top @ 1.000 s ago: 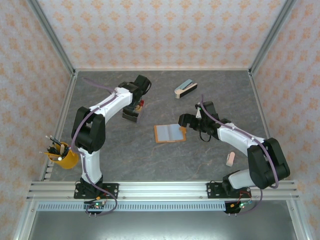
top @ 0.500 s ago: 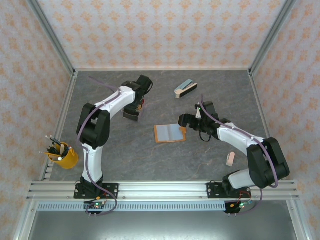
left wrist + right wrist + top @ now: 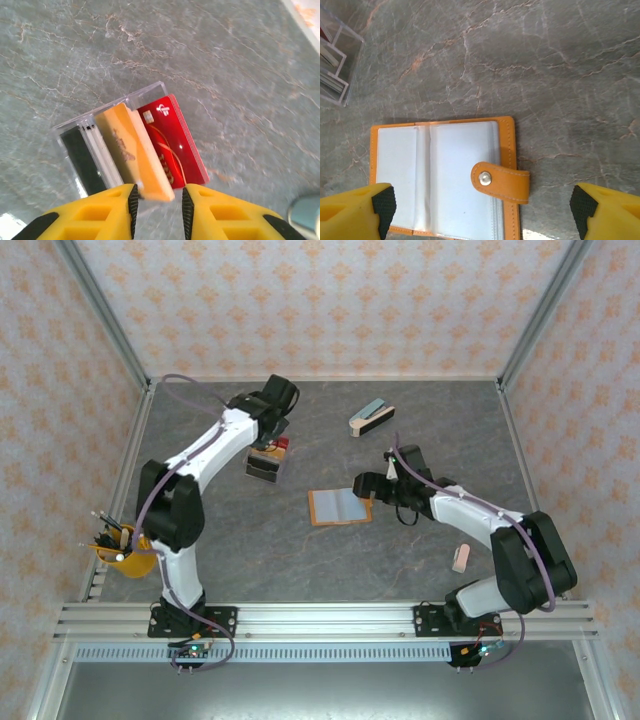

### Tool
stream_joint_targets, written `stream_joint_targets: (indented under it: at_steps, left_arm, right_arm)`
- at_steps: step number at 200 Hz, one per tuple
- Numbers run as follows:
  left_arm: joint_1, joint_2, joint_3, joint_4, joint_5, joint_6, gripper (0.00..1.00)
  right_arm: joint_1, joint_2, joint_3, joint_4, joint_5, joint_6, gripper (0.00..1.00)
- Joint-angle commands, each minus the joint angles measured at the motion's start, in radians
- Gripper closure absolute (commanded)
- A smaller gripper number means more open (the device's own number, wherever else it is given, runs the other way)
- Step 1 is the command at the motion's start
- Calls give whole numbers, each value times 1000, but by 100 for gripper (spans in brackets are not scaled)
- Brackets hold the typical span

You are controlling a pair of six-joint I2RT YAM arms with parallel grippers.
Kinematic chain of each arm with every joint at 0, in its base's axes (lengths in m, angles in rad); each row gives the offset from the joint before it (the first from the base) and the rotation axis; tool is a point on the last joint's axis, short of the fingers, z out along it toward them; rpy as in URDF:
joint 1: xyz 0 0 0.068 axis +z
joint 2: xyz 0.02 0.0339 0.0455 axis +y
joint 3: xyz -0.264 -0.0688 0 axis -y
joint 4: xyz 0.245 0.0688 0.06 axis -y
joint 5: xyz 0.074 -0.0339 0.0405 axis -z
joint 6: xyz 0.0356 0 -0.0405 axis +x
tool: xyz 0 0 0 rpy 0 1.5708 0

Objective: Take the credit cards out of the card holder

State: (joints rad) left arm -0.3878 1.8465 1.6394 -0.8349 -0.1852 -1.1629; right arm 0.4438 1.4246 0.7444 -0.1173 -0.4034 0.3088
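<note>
The card holder (image 3: 340,507) lies open and flat mid-table, orange leather with a pale grey-blue lining (image 3: 440,175) and a snap strap (image 3: 501,181). Its pockets look empty. My right gripper (image 3: 480,207) hangs wide open over it, one finger off each side, touching nothing; in the top view the right gripper (image 3: 365,485) is at the holder's right edge. My left gripper (image 3: 158,200) is open just above a clear box (image 3: 70,135) of credit cards. An orange card (image 3: 132,150) leans in it with its near end between the fingers, beside a red card (image 3: 172,145).
The clear card box (image 3: 265,466) stands at the back left, under my left gripper (image 3: 268,445). A grey-blue stapler-like thing (image 3: 370,417) lies at the back. A yellow pen cup (image 3: 125,552) sits at the left edge, and a pink eraser (image 3: 461,558) near the right arm.
My left gripper has opened and let go of the orange card, which now rests in the clear box. The left arm has swung outward. The right gripper has edged left over the card holder.
</note>
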Motion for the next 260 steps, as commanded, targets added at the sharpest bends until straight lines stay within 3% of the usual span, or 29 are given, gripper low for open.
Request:
stream_joint_targets:
  at_steps: [1, 19, 30, 40, 68, 100, 181, 228, 260]
  left_arm:
    - [7, -140, -114, 21, 50, 159, 65]
    - [7, -231, -232, 47, 96, 217, 59]
    - [9, -278, -302, 63, 129, 243, 41]
    - [9, -320, -360, 79, 163, 267, 32]
    - [9, -399, -481, 114, 243, 320, 23]
    - [10, -443, -552, 114, 225, 327, 14]
    - [17, -464, -677, 175, 234, 307, 4]
    - [18, -464, -681, 168, 228, 315, 4]
    - [18, -460, -675, 166, 231, 316, 4]
  right_arm:
    - [61, 10, 65, -55, 96, -58, 9]
    - [125, 34, 106, -103, 164, -80, 9]
    - [162, 60, 135, -135, 193, -83, 10]
    - [189, 90, 167, -166, 198, -82, 11]
    - [256, 182, 264, -276, 206, -64, 13]
    - [317, 306, 404, -431, 271, -77, 13]
    - [349, 539, 628, -578, 266, -139, 3]
    - [347, 602, 684, -649, 295, -161, 4]
    - [325, 636, 669, -663, 278, -187, 11]
